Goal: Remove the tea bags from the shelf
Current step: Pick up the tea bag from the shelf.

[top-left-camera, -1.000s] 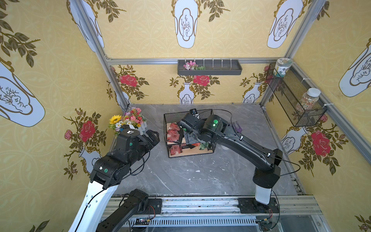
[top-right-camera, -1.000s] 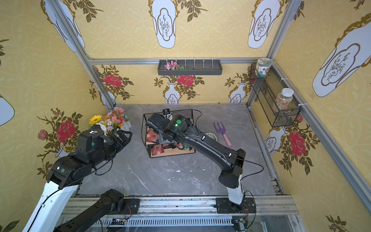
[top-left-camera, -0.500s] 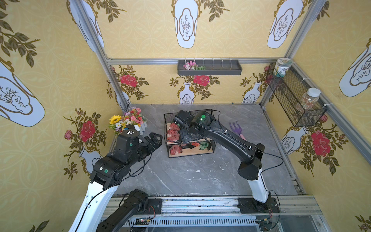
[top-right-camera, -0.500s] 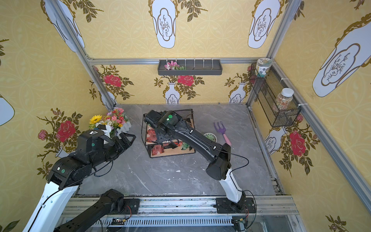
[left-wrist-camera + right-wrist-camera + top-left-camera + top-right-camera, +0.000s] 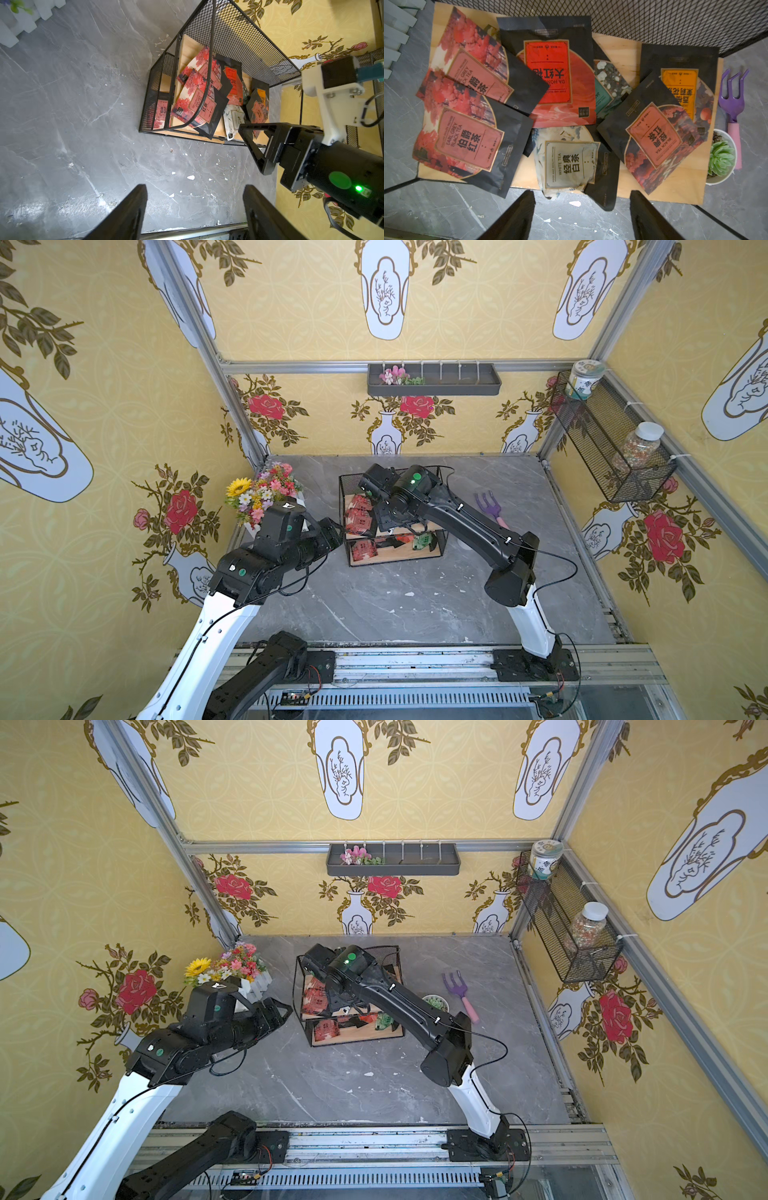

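Shelf [image 5: 395, 558] holds overlapping tea bags [image 5: 566, 164] on both tiers.

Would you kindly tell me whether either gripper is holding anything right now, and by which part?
Nothing is held: the left gripper and the right gripper are both open and empty; the tea bags lie on the shelf.

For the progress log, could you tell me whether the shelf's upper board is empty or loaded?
Loaded: in the right wrist view several tea bags lie overlapping across the upper board of the shelf.
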Motion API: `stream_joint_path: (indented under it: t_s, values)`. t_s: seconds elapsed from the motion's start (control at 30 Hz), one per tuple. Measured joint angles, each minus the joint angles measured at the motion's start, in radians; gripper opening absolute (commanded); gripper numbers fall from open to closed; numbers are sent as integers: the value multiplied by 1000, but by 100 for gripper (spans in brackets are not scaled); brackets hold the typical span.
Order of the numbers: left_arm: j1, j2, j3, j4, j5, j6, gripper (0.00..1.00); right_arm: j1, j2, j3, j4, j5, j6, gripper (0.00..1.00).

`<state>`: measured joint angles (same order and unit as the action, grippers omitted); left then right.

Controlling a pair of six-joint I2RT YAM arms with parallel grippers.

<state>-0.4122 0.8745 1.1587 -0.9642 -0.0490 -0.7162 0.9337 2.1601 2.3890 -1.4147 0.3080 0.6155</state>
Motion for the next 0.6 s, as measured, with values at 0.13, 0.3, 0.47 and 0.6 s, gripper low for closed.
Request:
stream_joint_path:
  t_s: [0.13,0.3,0.47,0.6]
  values:
    - [0,34,-1,36,-10,15,60,-1,7,6,1,-16,-14,71]
    - [0,84,22,76,-55,51,57,-5,10,17,2,-22,-16,71]
    - [0,161,60,100,-121,115,53,-13,10,17,2,-31,-18,70]
    - [0,222,90,140,-158,170,45,-18,10,17,2,-42,-18,69]
